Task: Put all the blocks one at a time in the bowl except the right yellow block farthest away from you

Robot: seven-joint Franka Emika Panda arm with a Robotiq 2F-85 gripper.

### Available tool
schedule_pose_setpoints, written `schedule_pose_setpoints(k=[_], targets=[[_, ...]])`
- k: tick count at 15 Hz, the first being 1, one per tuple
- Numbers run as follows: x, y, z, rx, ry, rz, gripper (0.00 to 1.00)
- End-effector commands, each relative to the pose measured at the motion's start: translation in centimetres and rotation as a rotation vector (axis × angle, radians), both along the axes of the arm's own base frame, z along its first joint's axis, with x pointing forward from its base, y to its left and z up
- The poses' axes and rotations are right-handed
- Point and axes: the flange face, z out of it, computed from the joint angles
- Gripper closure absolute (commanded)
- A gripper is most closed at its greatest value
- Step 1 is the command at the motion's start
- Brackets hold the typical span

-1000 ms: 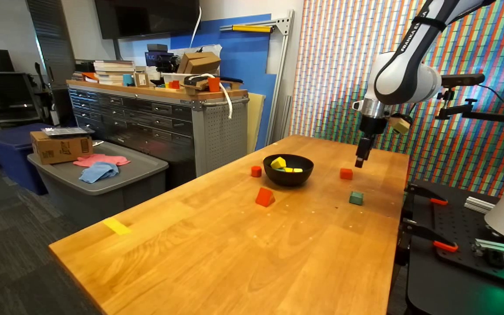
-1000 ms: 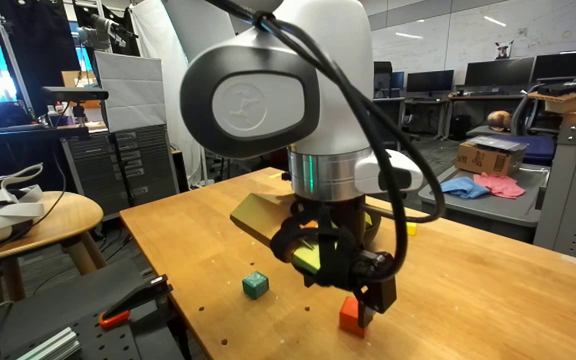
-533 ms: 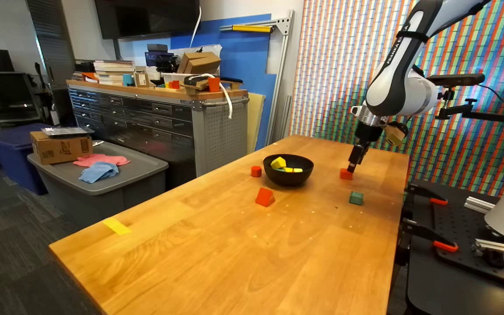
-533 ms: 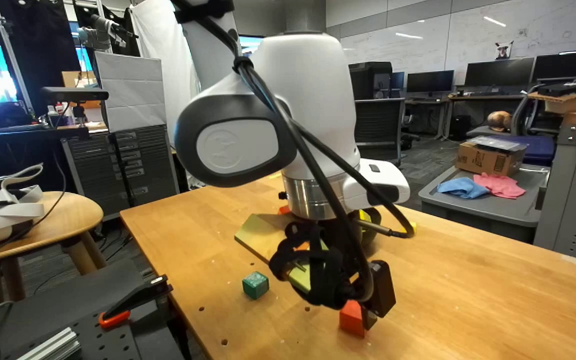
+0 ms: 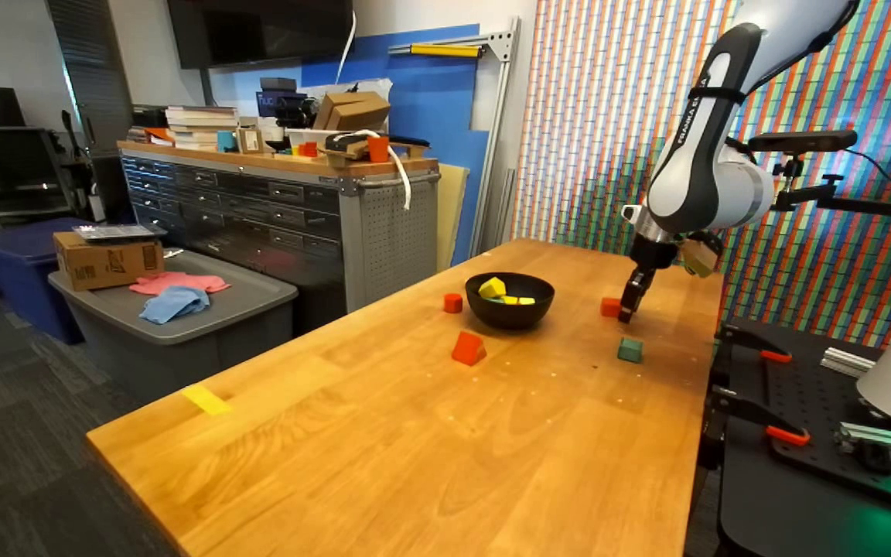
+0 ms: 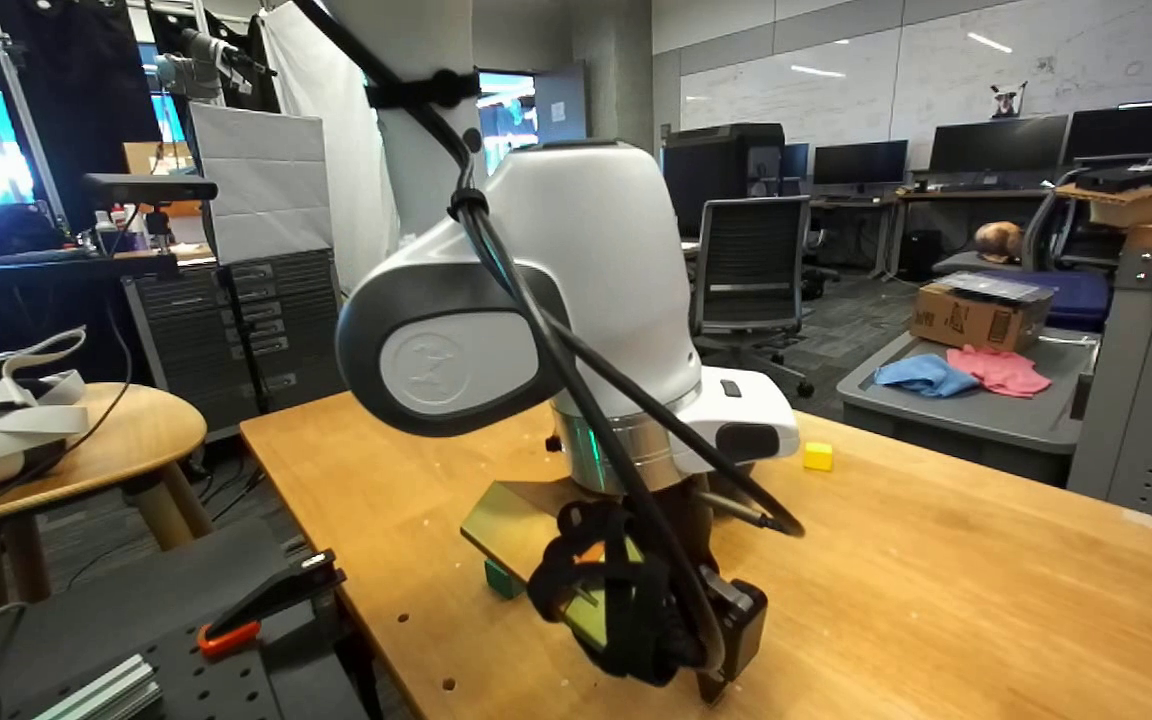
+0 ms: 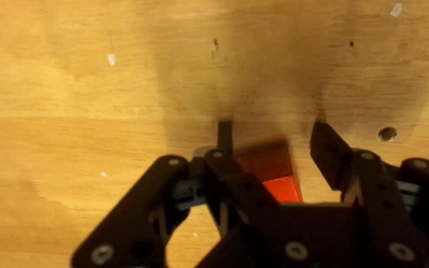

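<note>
Red block (image 7: pixel 272 169) sits askew to the gripper (image 7: pixel 273 134), long axis unclear.

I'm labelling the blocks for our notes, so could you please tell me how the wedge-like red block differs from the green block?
The wedge-like red block shows a sloping side; the green block looks boxy. The wedge-like one lies nearer the bowl; the green block sits farther from it. Both rest on the table, outside the bowl.

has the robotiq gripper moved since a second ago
Yes: in an exterior view, the Robotiq gripper has come down toward the wooden tabletop, now showing nearer the green block.
</note>
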Motion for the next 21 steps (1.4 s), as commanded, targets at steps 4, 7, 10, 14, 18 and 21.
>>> schedule_pose_setpoints(k=[4,7,10,14,18,21], targets=[[0.3,-0.1,0.3,-0.034,-0.045,0.023,0.87],[0.2,-0.8,0.2,-0.062,-0.043,0.006,0.57],[0.2,-1.4,0.0,-0.086,-0.042,-0.012,0.37],[1.2,-1.4,0.4,-0.09,-0.047,0.005,0.06],[2.4,-1.2,0.7,-0.09,-0.045,0.016,0.0],[3.2,-1.0,0.7,-0.094,-0.044,0.024,0.0]])
